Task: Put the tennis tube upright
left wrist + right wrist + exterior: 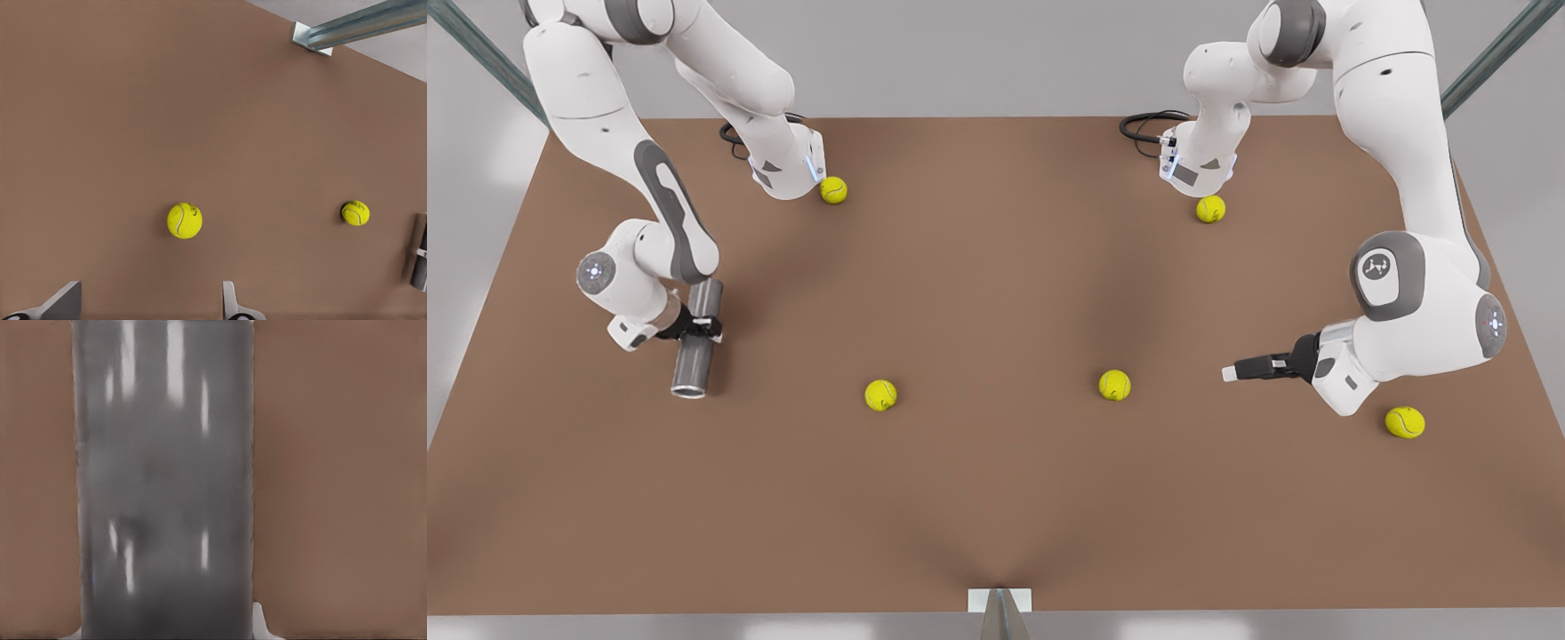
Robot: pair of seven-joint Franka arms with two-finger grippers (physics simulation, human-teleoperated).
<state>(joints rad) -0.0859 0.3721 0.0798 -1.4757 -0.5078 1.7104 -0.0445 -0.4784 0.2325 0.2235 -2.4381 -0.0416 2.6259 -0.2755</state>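
Observation:
The tennis tube [692,360] is a grey metallic cylinder at the front view's left. It points lengthwise toward the table's front edge, its lighter rim nearest the camera. My right gripper [694,331] is shut on its middle. In the right wrist view the tube [163,480] is close up, with a fingertip [262,623] at its side. My left gripper [1232,373] waits at the front view's right, high over the table and open. Its fingers [230,303] stand wide apart with nothing between them. Far off in the left wrist view is the tube [420,267].
Several yellow-green tennis balls lie on the brown table [996,498]: two at mid table [880,395] [1114,385], two by the arm bases [833,189] [1210,209], one at the front view's right [1405,421]. A metal bracket [1000,600] sits at the front edge.

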